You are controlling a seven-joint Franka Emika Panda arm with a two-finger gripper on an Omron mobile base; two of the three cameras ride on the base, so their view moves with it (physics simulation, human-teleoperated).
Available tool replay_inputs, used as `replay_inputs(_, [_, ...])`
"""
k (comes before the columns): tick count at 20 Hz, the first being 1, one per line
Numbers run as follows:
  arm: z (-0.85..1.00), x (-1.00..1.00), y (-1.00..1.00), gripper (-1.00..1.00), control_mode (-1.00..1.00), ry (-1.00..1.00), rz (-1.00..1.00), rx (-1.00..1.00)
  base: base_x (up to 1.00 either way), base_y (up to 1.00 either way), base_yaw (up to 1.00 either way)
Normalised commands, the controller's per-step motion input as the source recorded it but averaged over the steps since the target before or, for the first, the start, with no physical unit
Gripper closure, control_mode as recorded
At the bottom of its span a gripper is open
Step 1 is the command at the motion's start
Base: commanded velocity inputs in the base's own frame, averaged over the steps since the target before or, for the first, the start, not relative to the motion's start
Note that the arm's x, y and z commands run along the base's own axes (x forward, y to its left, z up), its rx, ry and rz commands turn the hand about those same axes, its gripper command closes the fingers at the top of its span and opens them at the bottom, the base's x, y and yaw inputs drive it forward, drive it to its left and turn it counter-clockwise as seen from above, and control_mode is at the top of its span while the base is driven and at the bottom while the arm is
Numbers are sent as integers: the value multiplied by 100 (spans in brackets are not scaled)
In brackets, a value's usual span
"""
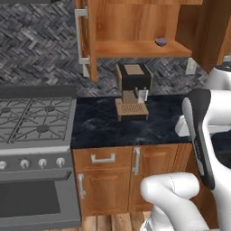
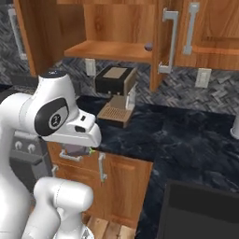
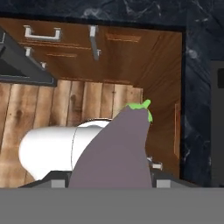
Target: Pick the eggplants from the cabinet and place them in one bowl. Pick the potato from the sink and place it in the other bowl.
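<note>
End effector (image 3: 111,181) clamping eggplant (image 3: 116,148), fingertips hidden

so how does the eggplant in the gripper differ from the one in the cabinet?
The held eggplant sits clamped in the gripper, over the wood floor; the shelf eggplant lies free on the cabinet shelf near its right end. The held eggplant shows a long body and green stem cap; the shelf eggplant reads as a small rounded lump, stem not discernible. Both are dull purplish-grey.
</note>
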Motion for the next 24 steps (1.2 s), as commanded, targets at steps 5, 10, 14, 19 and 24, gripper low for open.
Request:
replay_inputs(5, [0,0,0,100,100,0,0,0,0,-62,-46])
replay_inputs(10, [0,0,0,100,100,0,0,0,0,-30,-57])
replay_inputs(14, [0,0,0,100,100,0,0,0,0,0,-60])
replay_inputs(19, [0,0,0,100,100,0,0,0,-3,1,-70])
replay_inputs(24, [0,0,0,100,100,0,0,0,-30,5,-67])
